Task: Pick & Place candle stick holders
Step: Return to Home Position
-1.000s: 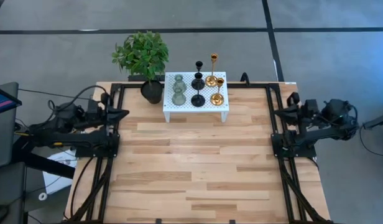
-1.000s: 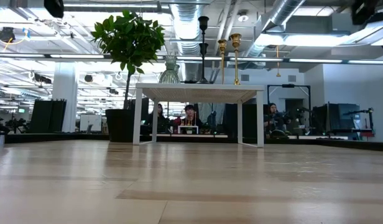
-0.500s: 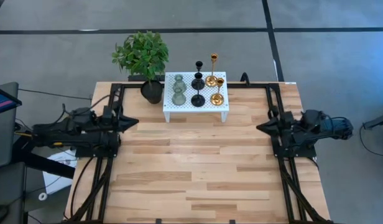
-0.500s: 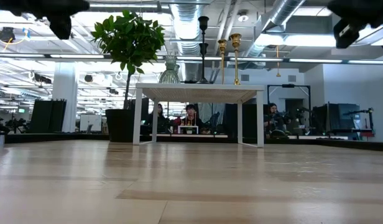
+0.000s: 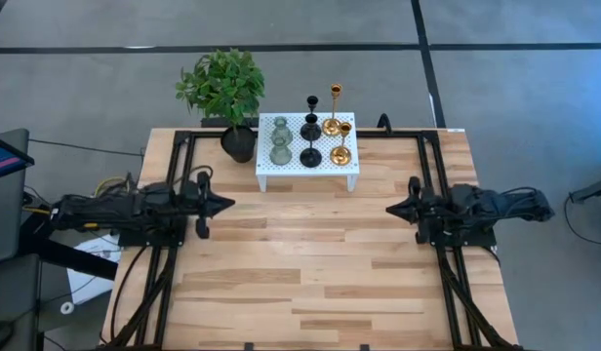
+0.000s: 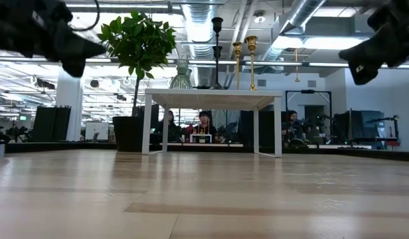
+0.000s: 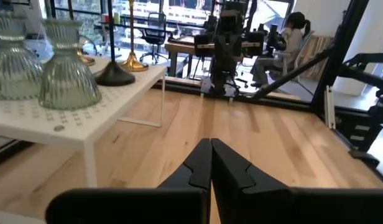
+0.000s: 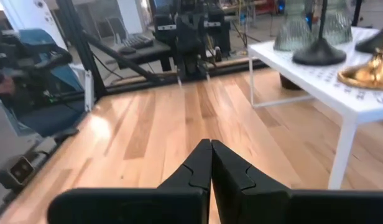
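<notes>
High view — six holders (image 5: 310, 155), paired gold, black, grey-green — left claw (image 5: 227, 204), right claw (image 5: 390, 209) closed.

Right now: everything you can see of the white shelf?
The white shelf is a small low stand: flat perforated top, slim legs, looks like painted metal. It stands upright at the far edge of the wooden table, beside the plant pot. Two grey-green holders, two black holders and two gold holders stand on it, paired front to back. The left gripper and right gripper, both shut, are apart from it.
</notes>
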Tool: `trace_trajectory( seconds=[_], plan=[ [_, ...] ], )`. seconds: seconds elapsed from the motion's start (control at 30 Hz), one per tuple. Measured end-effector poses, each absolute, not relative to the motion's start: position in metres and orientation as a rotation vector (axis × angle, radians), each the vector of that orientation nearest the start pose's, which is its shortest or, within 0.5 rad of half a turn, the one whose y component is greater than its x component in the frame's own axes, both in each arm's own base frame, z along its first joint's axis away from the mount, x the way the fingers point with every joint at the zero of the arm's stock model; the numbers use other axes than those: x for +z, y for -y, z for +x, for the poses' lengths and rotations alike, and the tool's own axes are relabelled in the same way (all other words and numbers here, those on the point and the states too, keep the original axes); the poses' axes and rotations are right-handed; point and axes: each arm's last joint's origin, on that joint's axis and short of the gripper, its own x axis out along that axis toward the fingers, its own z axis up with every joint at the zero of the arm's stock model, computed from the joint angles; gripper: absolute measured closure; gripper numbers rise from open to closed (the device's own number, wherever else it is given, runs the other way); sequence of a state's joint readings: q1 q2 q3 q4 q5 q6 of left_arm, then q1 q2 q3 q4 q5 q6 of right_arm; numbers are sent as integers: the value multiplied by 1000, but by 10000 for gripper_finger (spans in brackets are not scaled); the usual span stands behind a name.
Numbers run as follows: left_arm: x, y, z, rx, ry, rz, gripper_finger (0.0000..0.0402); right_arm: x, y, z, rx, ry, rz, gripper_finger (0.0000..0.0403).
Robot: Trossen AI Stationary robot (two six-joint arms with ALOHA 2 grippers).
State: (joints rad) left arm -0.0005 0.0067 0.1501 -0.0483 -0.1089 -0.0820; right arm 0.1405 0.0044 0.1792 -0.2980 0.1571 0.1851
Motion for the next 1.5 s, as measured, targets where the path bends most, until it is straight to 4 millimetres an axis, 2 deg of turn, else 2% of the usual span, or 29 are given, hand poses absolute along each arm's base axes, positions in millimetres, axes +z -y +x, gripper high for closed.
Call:
trace_trajectory(
  seconds=[0.23,0.47,1.5],
  plan=[
    [175,-3,97,108,104,-38,398,184,-5,85,-58,-146,165,403],
    [175,-2,98,77,97,15,396,169,-5,88,-65,-198,158,403],
    [175,-2,98,82,97,7,390,167,-4,89,-90,-209,183,403]
  ],
)
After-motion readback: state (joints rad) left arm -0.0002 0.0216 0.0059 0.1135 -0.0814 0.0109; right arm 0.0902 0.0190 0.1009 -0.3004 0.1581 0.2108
